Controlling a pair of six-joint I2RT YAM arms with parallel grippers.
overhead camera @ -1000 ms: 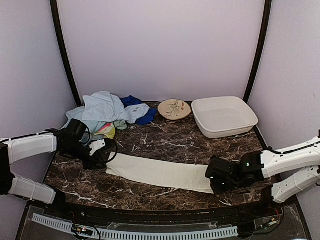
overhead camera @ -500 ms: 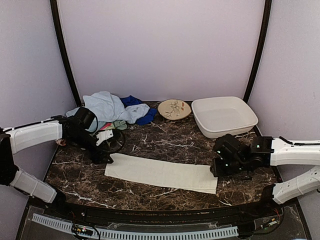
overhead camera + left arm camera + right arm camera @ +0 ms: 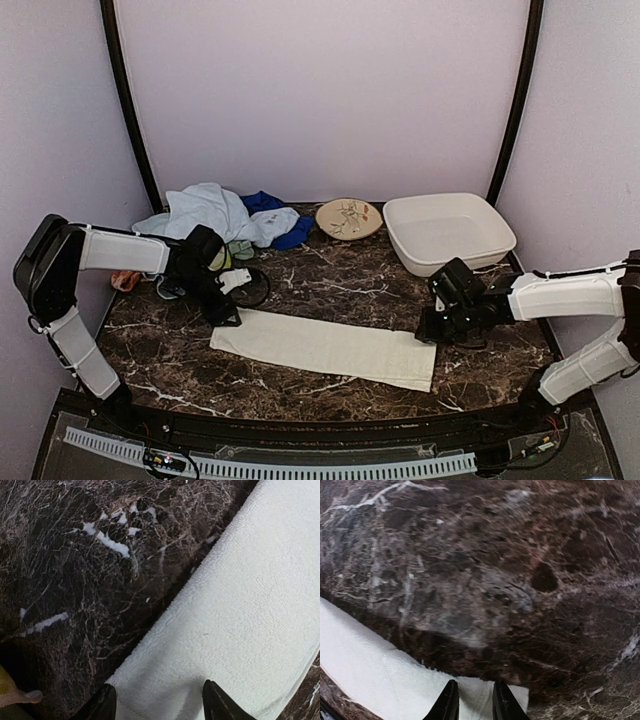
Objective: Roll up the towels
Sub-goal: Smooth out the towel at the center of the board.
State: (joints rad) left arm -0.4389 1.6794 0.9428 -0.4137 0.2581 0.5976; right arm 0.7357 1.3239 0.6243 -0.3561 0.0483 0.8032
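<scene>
A cream-white towel (image 3: 325, 348), folded into a long strip, lies flat across the front of the marble table (image 3: 340, 285). My left gripper (image 3: 228, 318) hangs over the strip's far left corner, open, fingers wide apart above the cloth (image 3: 250, 605). In the left wrist view the gripper (image 3: 159, 706) holds nothing. My right gripper (image 3: 432, 333) sits at the far right corner. Its fingers (image 3: 449, 704) stand narrowly apart with the towel's edge (image 3: 370, 665) between them, and whether they squeeze it does not show. More towels (image 3: 215, 215), light blue, royal blue and pale green, lie heaped at the back left.
A round beige patterned plate (image 3: 349, 218) stands at the back centre, with a white plastic tub (image 3: 448, 232) to its right. A small orange object (image 3: 125, 280) lies at the left edge beside the left arm. Purple walls enclose the table.
My left gripper let go of the towel's left end, opened and shifted right. My right gripper moved back to the far right corner and its fingers narrowed. The towel now lies flat.
</scene>
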